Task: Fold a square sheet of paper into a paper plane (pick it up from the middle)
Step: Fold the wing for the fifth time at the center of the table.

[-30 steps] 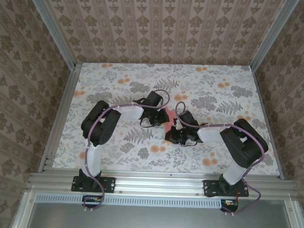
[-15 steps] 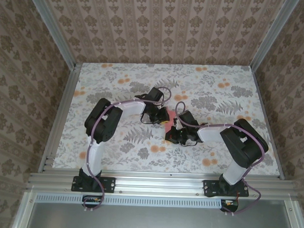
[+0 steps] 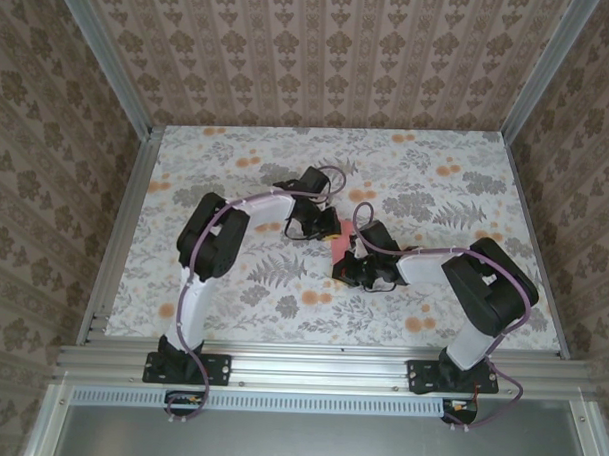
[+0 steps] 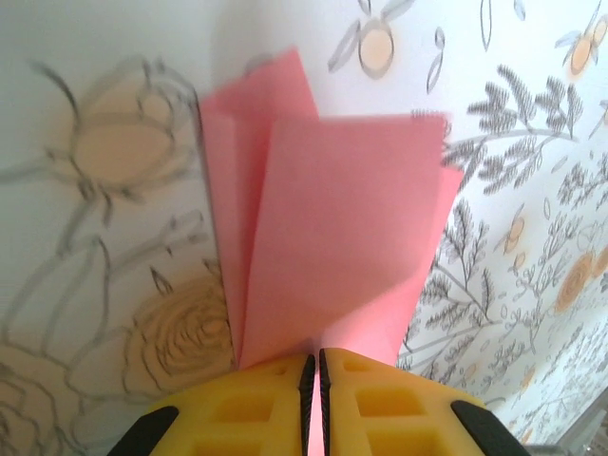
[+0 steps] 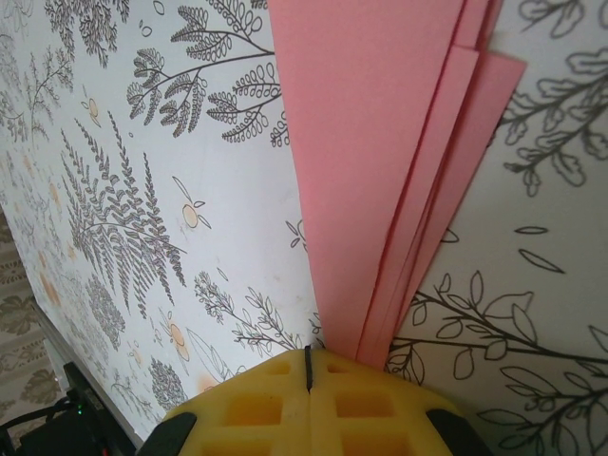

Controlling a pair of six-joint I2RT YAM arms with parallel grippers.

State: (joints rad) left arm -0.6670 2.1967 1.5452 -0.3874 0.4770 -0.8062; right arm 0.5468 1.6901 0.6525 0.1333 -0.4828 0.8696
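Pink paper plane [image 4: 332,237], fanned creased layers, pinched by R gripper, L gripper [image 4: 313,361] sliding over it.

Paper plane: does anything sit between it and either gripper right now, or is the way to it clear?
Nothing visible stands in the way. The left gripper is slightly open on the paper plane, with the pink folds running straight to its jaws. The right gripper is shut on the plane's stacked layers.
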